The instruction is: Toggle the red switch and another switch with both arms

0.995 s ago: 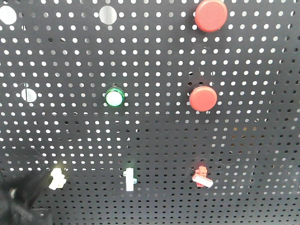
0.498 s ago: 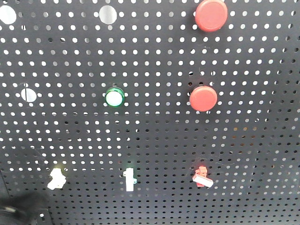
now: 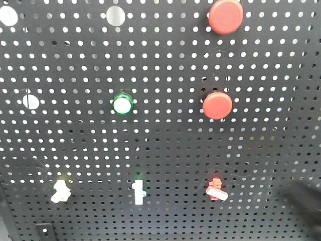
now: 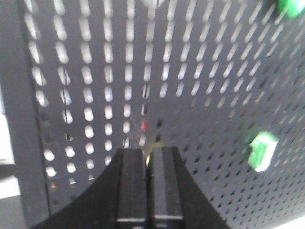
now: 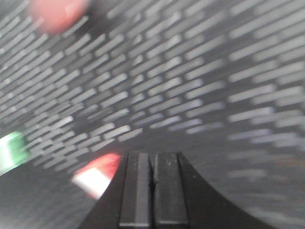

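A flat black perforated metal panel [image 3: 165, 145], matt and punched with even rows of small round holes, fills the front view. Along its lower part sit three small levers: a small pale cream toggle switch [image 3: 60, 192] with a whitish, blocky lever at the left, a slim green-and-white toggle [image 3: 139, 192] standing upright in the middle, and a small red toggle switch [image 3: 216, 188] with a white lever tip tilted down to the right. Above the red one are two glossy round red push buttons, one mid-panel [image 3: 217, 105] and one at the top edge [image 3: 225, 16], and a green-ringed round lamp [image 3: 122, 104] with a pale face sits left of the lower button. A dark blurred mass [image 3: 301, 201] lies at the lower right corner, well apart from the red toggle; what it is cannot be told. In the left wrist view the left gripper [image 4: 148, 155] shows two smooth black flat-faced fingers pressed side by side, close to the panel, with the green-and-white toggle [image 4: 261, 151] off to the right; the cream switch cannot be made out there. The right wrist view is heavily smeared: the right gripper [image 5: 152, 160] also has its two flat black fingers together, holding nothing, and the red toggle [image 5: 97, 175] with its white tip lies just beside its left edge.
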{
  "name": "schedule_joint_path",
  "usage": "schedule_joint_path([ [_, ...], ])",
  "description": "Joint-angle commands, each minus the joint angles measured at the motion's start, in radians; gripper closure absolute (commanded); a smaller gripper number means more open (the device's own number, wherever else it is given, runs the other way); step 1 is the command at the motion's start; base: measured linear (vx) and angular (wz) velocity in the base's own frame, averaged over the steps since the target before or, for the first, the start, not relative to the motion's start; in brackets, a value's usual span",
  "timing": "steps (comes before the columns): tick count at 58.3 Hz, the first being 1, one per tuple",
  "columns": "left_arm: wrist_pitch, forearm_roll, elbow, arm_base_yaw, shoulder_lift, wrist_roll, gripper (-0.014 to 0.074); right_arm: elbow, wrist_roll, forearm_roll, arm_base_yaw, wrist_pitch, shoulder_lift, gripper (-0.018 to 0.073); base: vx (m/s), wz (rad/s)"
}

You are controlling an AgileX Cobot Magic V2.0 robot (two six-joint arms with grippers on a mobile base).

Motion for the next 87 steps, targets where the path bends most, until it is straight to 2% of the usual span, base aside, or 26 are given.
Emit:
schedule_joint_path([
  [1,-0.035,-0.001,-0.029,-0.006,-0.008,0.006,0.0594,-0.085,0.006,-0.005,0.054,-0.083,0.059,0.0566,0.0,0.0],
  [10,-0.027,-0.001,-0.029,-0.006,-0.007,0.006,0.0594,-0.17,0.005,-0.005,0.118,-0.084,0.164,0.0566,0.0,0.0],
  [22,-0.028,-0.001,-0.029,-0.006,-0.007,0.006,0.0594,-0.191,0.011,0.034,0.118,-0.108,0.222,0.0566,0.0,0.0],
  [41,-0.029,-0.001,-0.029,-0.006,-0.007,0.006,0.0594,-0.191,0.022,0.037,0.118,-0.132,0.294,0.0566,0.0,0.0],
  [51,-0.029,-0.001,-0.029,-0.006,-0.007,0.006,0.0594,-0.191,0.086,0.015,0.118,-0.134,0.328,0.0566,0.0,0.0],
  [57,-0.029,-0.001,-0.029,-0.006,-0.007,0.006,0.0594,-0.191,0.165,-0.057,0.118,-0.109,0.33,0.0566,0.0,0.0],
  [68,-0.036,-0.001,-0.029,-0.006,-0.007,0.006,0.0594,-0.181,0.396,-0.253,0.118,0.014,0.329,0.0566,0.0,0.0],
  [79,-0.037,-0.001,-0.029,-0.006,-0.007,0.006,0.0594,-0.17,0.567,-0.407,0.118,0.093,0.326,0.0566,0.0,0.0],
  [87,-0.037,0.001,-0.029,-0.006,-0.007,0.006,0.0594,-0.17,0.602,-0.479,0.118,0.045,0.314,0.0566,0.0,0.0],
])
